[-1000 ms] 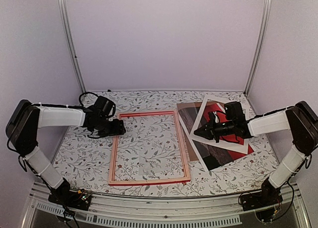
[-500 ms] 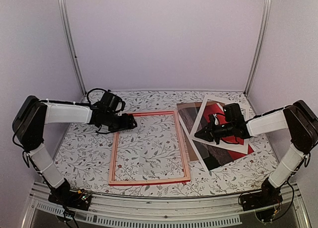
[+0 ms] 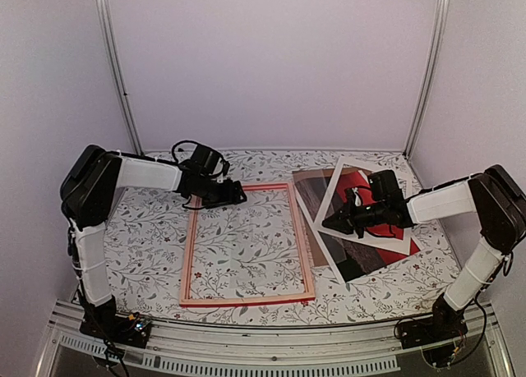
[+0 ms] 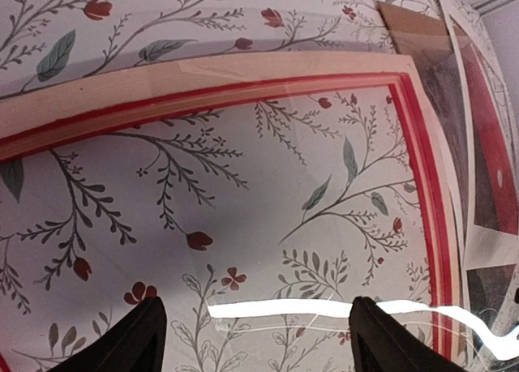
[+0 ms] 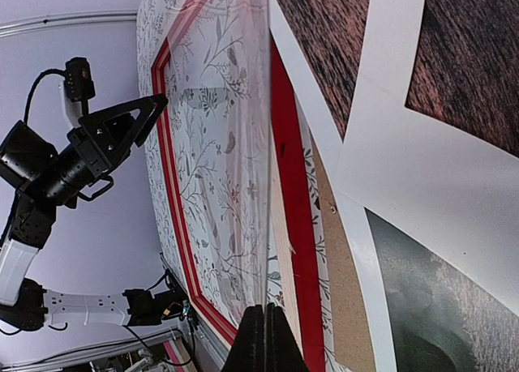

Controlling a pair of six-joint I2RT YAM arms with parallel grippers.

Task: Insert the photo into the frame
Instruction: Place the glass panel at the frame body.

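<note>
A: Looking at the frame (image 3: 188,254), how does it lie?
B: Flat, centre of the top view. Its thin rails are pale wood with red inner edges, and the cloth pattern shows inside them.
A: The photo (image 3: 366,252)?
B: Right of centre, just beside the frame and tilted. It is part red, part dark brown, under a white mat (image 3: 333,198).
A: Grippers?
B: The left gripper (image 3: 238,196) is spread over the frame's opening. The right gripper (image 3: 329,222) is pressed together at the photo's left side.
A: Surroundings?
B: A floral tablecloth (image 3: 140,254) and pale lilac walls (image 3: 271,65).
</note>
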